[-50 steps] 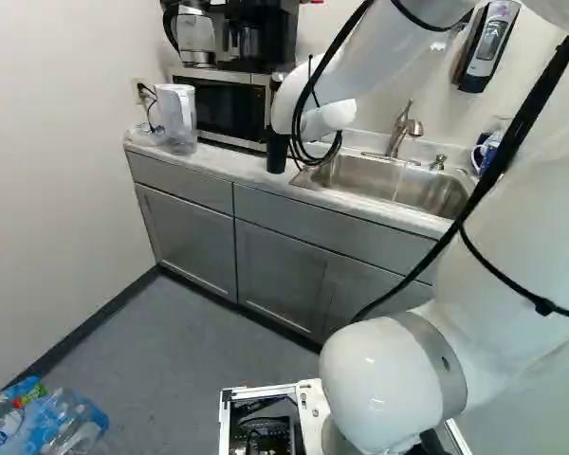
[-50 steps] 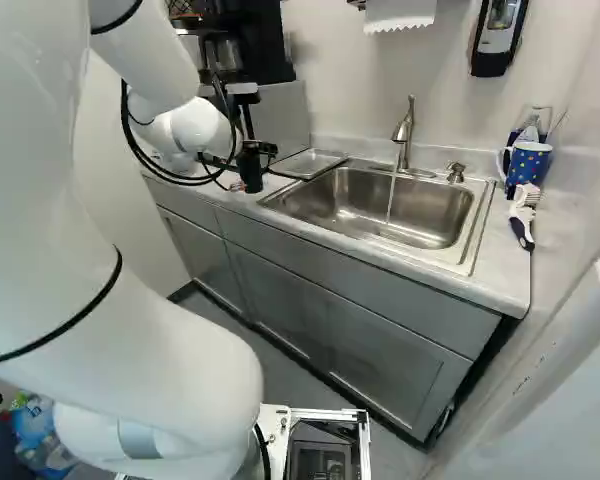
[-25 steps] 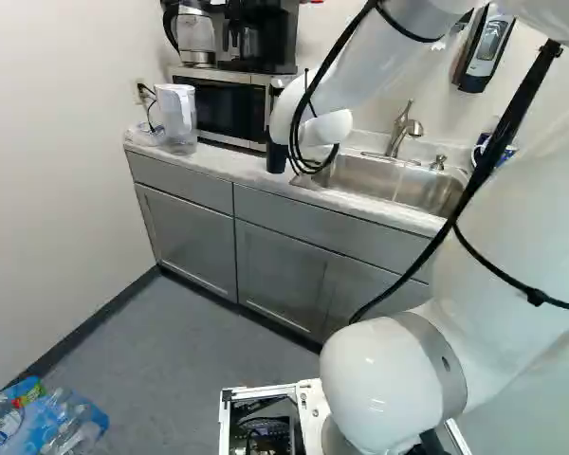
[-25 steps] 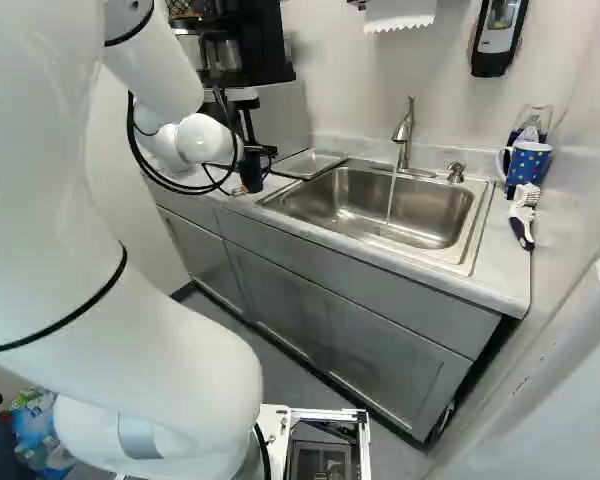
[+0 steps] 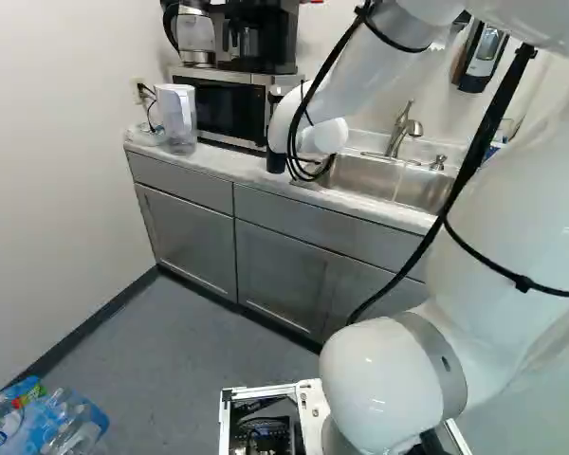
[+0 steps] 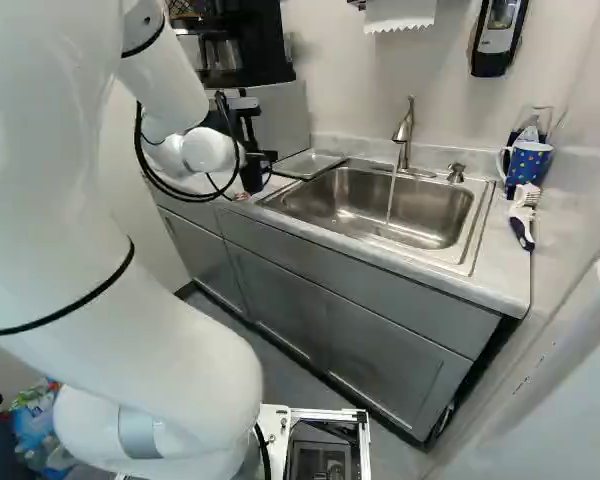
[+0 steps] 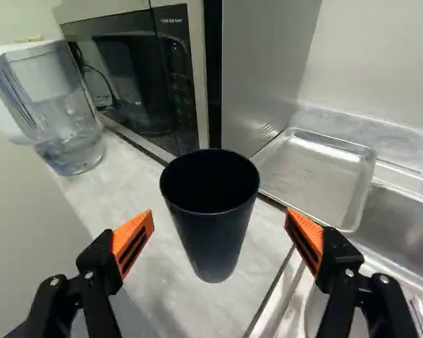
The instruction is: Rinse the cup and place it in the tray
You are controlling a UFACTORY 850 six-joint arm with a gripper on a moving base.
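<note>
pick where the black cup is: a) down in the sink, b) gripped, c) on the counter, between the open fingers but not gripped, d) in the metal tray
c: the cup stands on the counter, bare space between it and each orange pad.

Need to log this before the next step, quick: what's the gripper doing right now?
Gripper: open, holding nothing; the black cup stands between its spread fingers, touched by neither.
</note>
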